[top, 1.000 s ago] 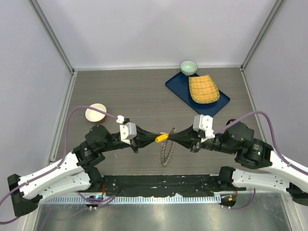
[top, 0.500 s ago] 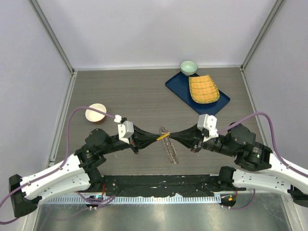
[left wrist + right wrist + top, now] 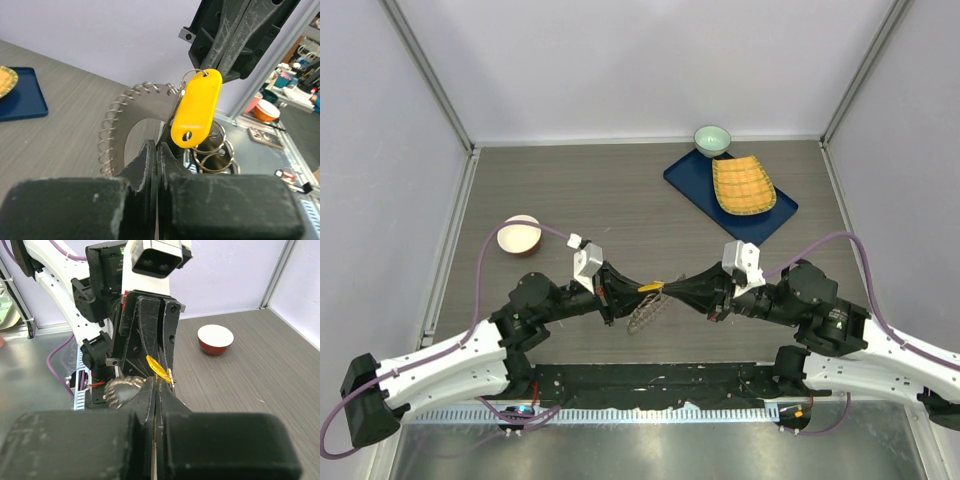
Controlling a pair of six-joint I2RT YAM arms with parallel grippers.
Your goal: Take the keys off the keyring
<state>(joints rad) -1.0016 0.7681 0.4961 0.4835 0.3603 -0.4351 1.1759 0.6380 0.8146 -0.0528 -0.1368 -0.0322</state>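
One grey wood-grain bench [image 3: 570, 190] carries everything, and the keyring [image 3: 645, 315] near its front middle is the mark for all places here

Two black-and-white arms reach in from the near edge, one to each side of the keyring, and their tips meet just above it. The left gripper [image 3: 636, 291] has its fingers [image 3: 148, 165] pressed flat together, clamped on the keyring's rim right at the foot of the tag. The right gripper [image 3: 674, 290] also has its fingers [image 3: 148, 392] tight together, with its tip at the tag's other end; what it pinches there is too small to tell

One dark blue tray [image 3: 692, 185] lies well beyond the keyring and to its right, and one yellow woven dish [image 3: 742, 185] rests on it

The one keyring is held up off the bench between the two grippers, hanging tilted just below them

There are two small bowls. A green one [image 3: 712, 139] sits farther back than the tray, at the tray's far corner, up and right of the keyring. A red one with a white inside [image 3: 519, 235] sits well to the keyring's left and a little farther back

One yellow plastic tag [image 3: 651, 287] bridges the gap between the grippers, touching the keyring's top

Small coils [image 3: 107, 145] fringe the keyring all round, packed too closely to count
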